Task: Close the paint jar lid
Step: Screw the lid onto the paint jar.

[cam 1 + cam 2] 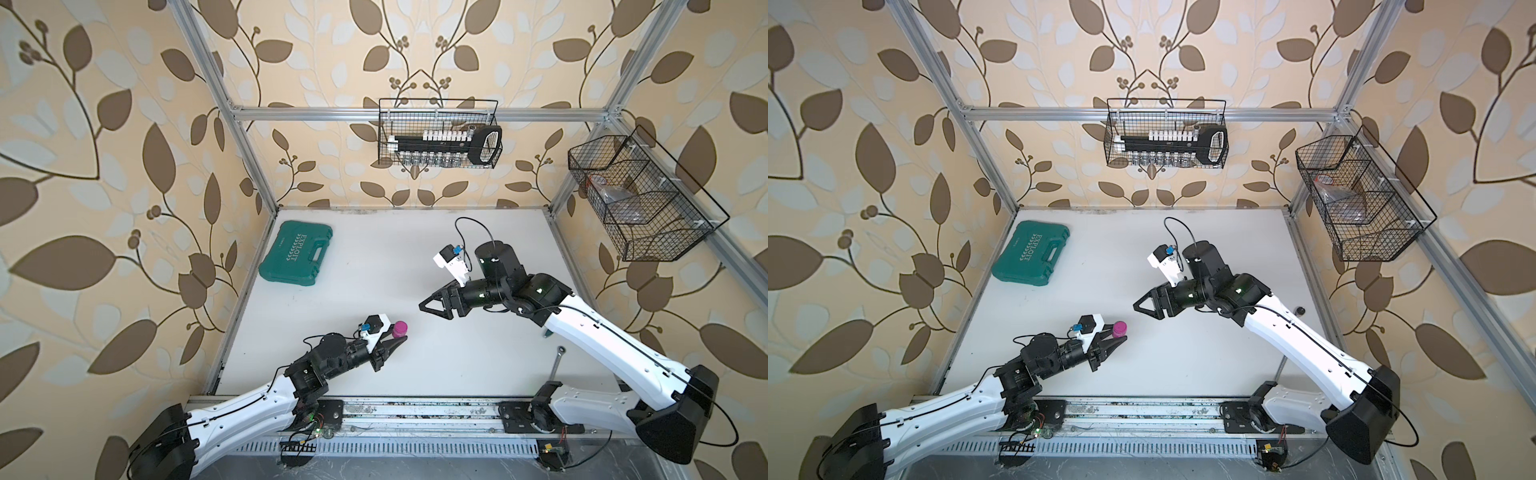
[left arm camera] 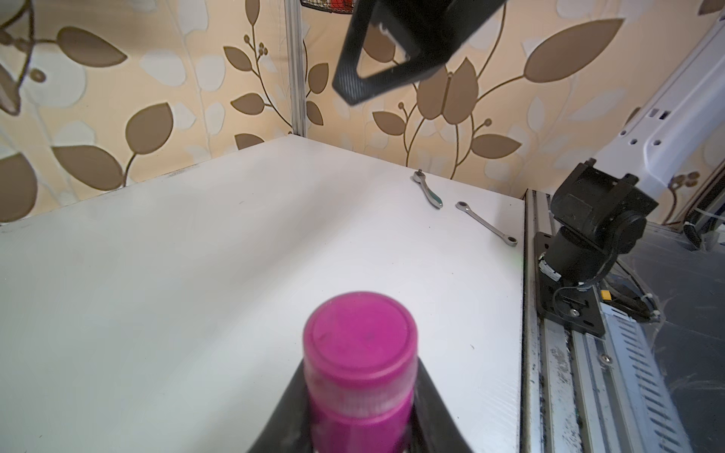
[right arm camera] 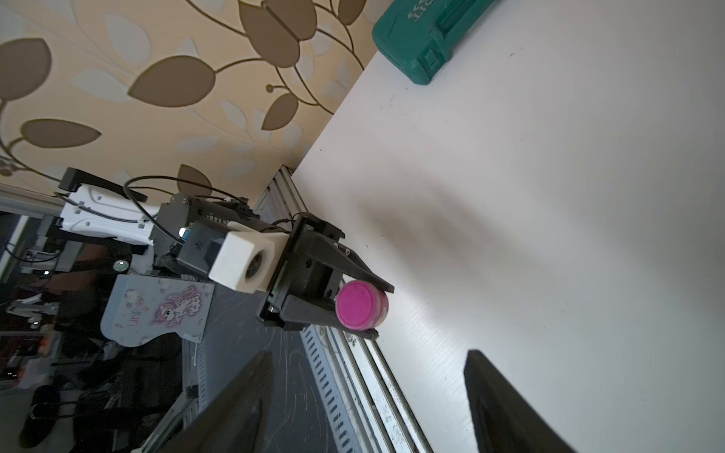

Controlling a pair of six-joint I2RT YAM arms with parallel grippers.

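The small magenta paint jar [image 1: 400, 328] [image 1: 1120, 328] is held well above the white table, over its front middle. My left gripper [image 1: 397, 337] [image 1: 1119, 338] is shut on the jar's body [image 2: 361, 419], one black finger on each side. The round magenta lid [image 2: 360, 337] [image 3: 355, 304] sits on top of the jar; how tightly, I cannot tell. My right gripper [image 1: 434, 311] [image 1: 1147, 312] hangs open to the right of the jar and further back, apart from it. In the right wrist view its fingers [image 3: 251, 392] stand wide with nothing between them.
A green tool case [image 1: 296, 259] lies at the back left of the table [image 1: 415, 374]. A ratchet [image 2: 427, 188] and a wrench [image 2: 486, 223] lie near the right arm's base. Wire baskets [image 1: 440, 133] [image 1: 636, 199] hang on the back and right walls.
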